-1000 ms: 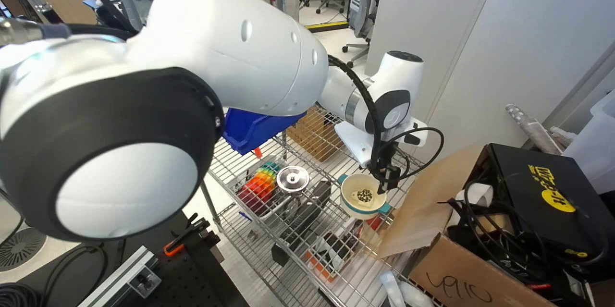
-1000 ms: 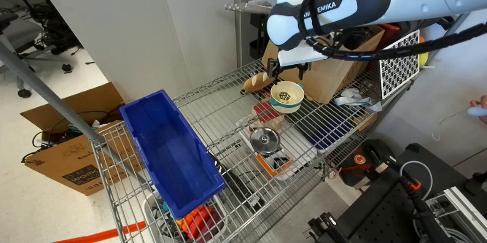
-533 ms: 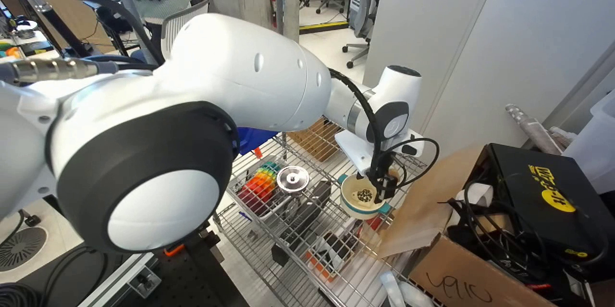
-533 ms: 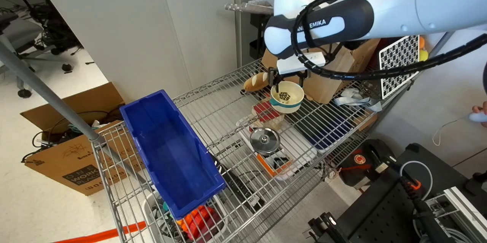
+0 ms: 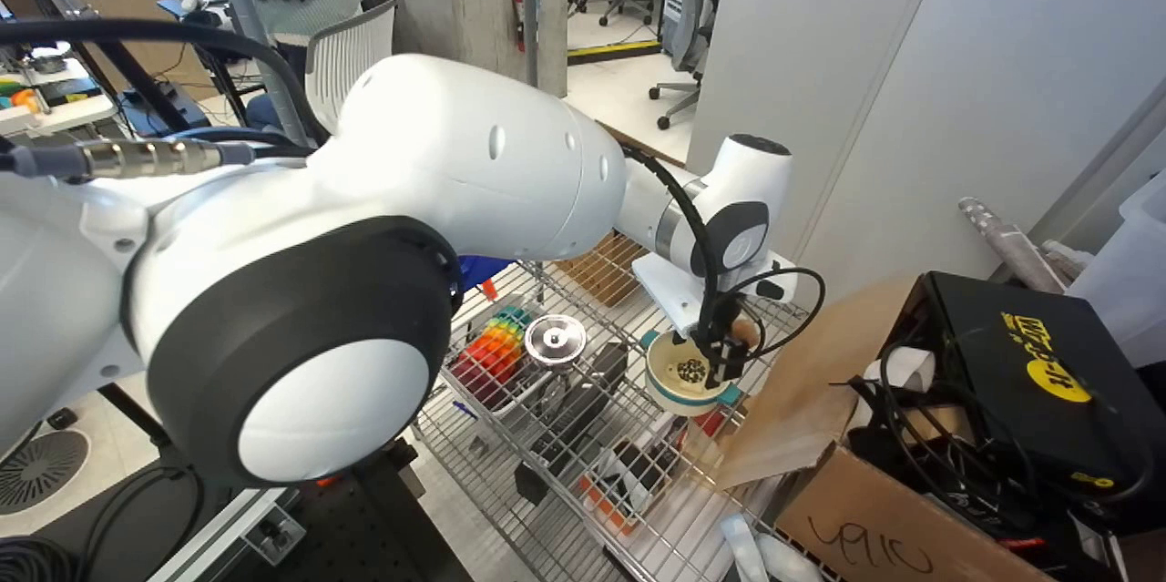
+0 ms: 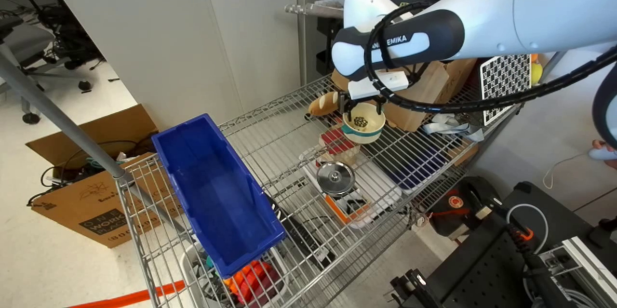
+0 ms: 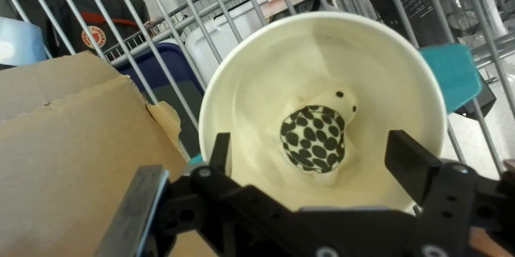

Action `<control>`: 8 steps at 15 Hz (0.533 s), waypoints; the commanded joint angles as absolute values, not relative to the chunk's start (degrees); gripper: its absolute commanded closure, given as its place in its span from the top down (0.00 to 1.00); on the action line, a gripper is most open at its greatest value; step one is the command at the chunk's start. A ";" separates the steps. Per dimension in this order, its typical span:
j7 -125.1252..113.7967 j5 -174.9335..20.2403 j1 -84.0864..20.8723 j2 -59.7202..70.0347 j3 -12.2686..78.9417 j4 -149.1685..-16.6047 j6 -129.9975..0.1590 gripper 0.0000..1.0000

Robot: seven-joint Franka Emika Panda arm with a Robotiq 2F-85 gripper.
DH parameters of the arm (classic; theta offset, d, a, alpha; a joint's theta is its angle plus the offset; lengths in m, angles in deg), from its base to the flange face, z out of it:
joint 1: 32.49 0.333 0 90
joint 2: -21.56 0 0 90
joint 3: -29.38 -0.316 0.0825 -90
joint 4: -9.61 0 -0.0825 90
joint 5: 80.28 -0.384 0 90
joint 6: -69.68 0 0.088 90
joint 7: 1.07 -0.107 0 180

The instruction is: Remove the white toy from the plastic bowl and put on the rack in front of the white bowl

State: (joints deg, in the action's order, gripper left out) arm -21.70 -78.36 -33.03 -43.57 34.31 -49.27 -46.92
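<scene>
The white toy [image 7: 314, 140], a turtle shape with a black-spotted shell, lies inside the plastic bowl [image 7: 261, 68]. The bowl is cream with teal handles and stands on the wire rack [image 6: 274, 163]; toy [image 6: 360, 121] and bowl [image 5: 669, 395] show in both exterior views. My gripper [image 7: 310, 144] is open and empty, pointing down into the bowl's opening, one finger on either side of the toy and apart from it. In an exterior view, the gripper [image 6: 364, 114] has its fingertips near rim level. A round silver lid-like thing with a knob [image 6: 336, 179] lies nearby; I see no separate white bowl.
A bread-loaf toy [image 6: 324, 104] lies behind the bowl. A cardboard box flap [image 7: 80, 148] rises close beside my left finger in the wrist view. A long blue bin [image 6: 219, 197] stands at the rack's other end. Several things lie below the wire shelf.
The arm and gripper have moved down, bringing the fingers from above the bowl to its rim. The fingers have stayed apart. The bowl and toy have not moved.
</scene>
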 commanded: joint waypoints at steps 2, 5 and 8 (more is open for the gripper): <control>-22.65 -78.57 -32.04 -46.21 35.33 -45.46 -44.89 0.65; -23.36 -78.22 -31.69 -48.00 35.80 -44.03 -45.02 0.47; -24.42 -77.68 -31.18 -50.22 36.69 -42.12 -45.09 0.42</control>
State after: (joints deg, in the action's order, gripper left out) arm -22.69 -78.20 -32.20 -46.91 35.03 -46.79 -46.91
